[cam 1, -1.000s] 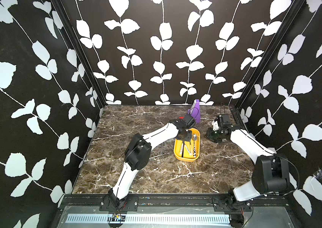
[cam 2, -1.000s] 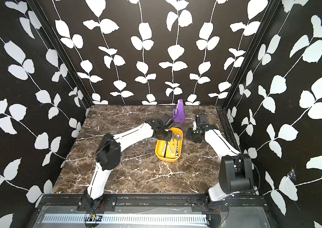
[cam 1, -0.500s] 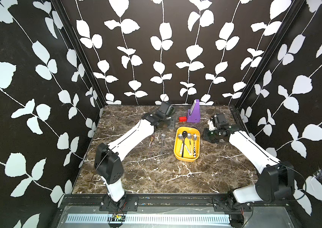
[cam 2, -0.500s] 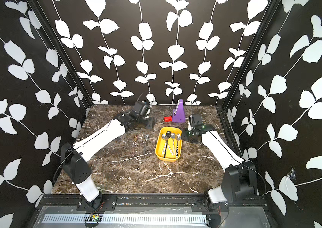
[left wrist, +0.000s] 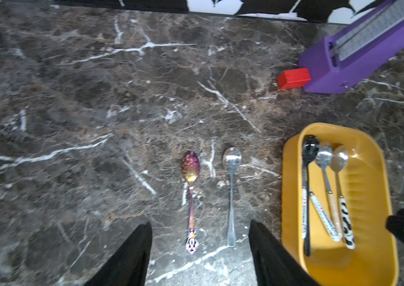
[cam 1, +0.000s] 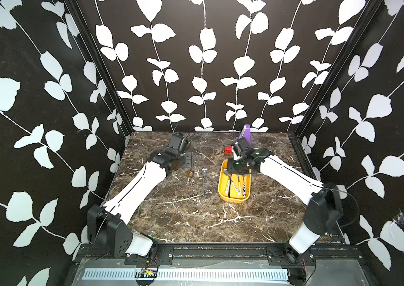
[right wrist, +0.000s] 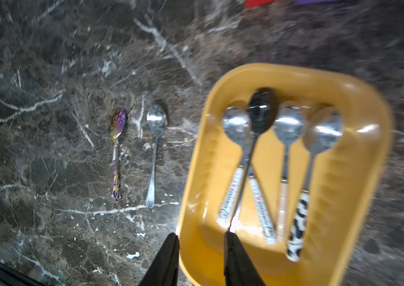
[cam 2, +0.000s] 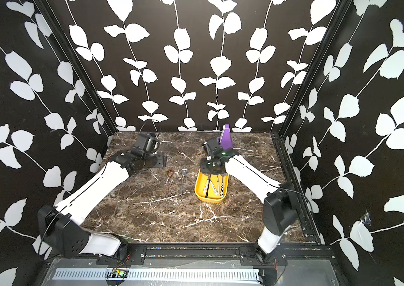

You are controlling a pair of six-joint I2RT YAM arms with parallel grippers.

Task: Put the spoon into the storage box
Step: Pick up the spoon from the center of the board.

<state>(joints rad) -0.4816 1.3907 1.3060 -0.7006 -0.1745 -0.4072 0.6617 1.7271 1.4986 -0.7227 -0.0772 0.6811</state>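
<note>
The yellow storage box (cam 1: 233, 199) (left wrist: 291, 198) (right wrist: 196, 178) lies right of centre and holds several spoons, a black one (right wrist: 261, 116) across the others. Left of it on the marble lie a purple-gold ornate spoon (cam 1: 190, 177) (left wrist: 191, 198) (right wrist: 116, 153) and a plain steel spoon (cam 1: 204, 180) (left wrist: 231, 193) (right wrist: 154, 158), side by side. My left gripper (cam 1: 187, 159) (left wrist: 199, 222) is open and empty, a little left of centre. My right gripper (cam 1: 237, 170) (right wrist: 201, 244) hovers over the box, its jaws partly open with nothing between them.
A small red block (cam 1: 228, 149) (left wrist: 293, 78) and a purple wedge stand (cam 1: 245, 135) (left wrist: 359, 54) sit just beyond the box near the back wall. Leaf-patterned walls close in the back and both sides.
My left arm has swung from over the box to the left, and its jaws have opened wider. My right gripper has moved from beside the box to above it.
</note>
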